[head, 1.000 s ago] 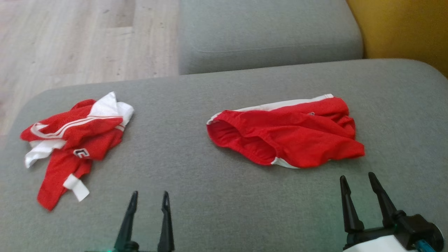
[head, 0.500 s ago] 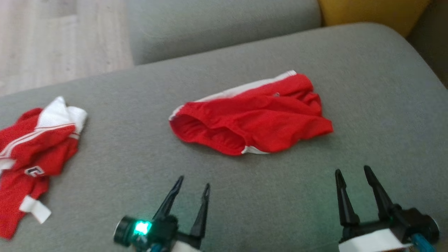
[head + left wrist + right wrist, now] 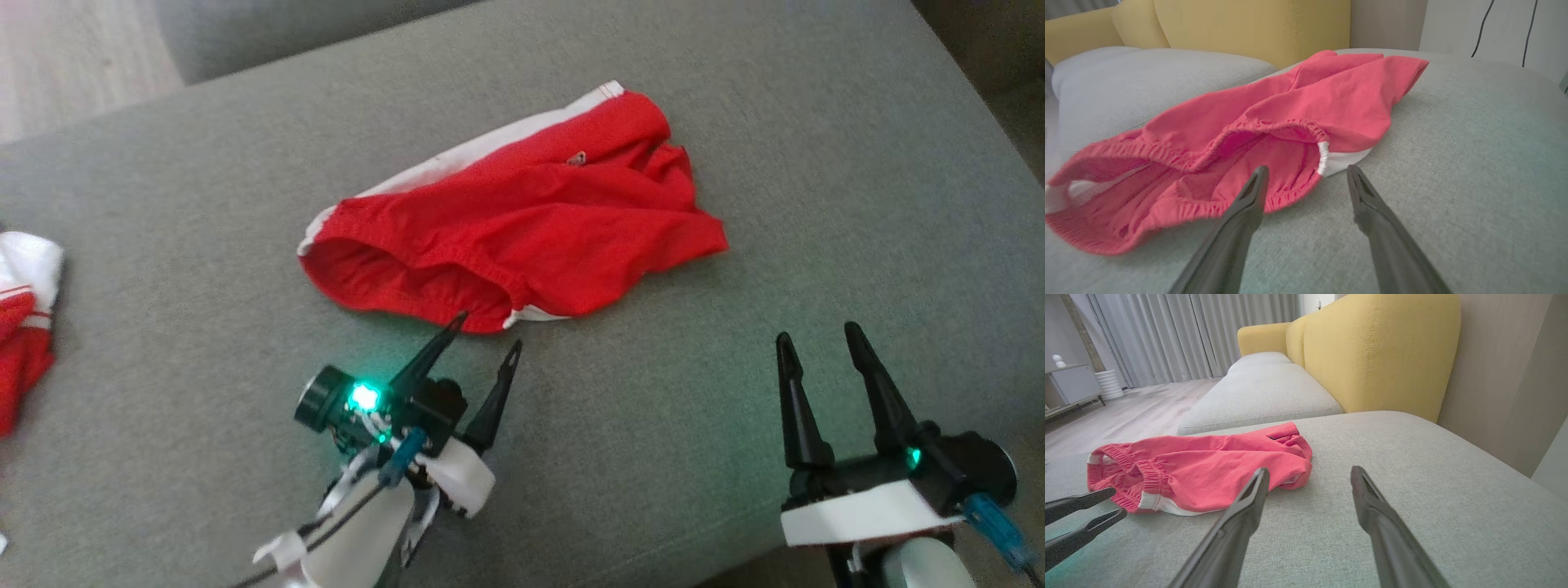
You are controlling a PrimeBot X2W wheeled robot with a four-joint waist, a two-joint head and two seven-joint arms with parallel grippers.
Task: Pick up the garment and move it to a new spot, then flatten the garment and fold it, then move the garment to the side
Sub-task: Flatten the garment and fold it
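Head view: your red shorts [image 3: 522,220] lie crumpled upper centre on the grey cushion [image 3: 735,457] — left gripper [image 3: 488,329], spread and empty, aims at the waistband [image 3: 408,282] to pinch; right gripper [image 3: 817,331] hangs agape, lower right.

Red shorts [image 3: 522,212], red-white garment [image 3: 20,343]: two. Left tool [image 3: 490,329], right tool [image 3: 817,331]: two.

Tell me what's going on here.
The robot's left hand, open, has one fingertip at the waistband edge of the red shorts lying crumpled on the grey sofa cushion. The right hand, also open, hovers apart over bare cushion. Nothing is gripped yet. Another red and white garment lies at the far left.
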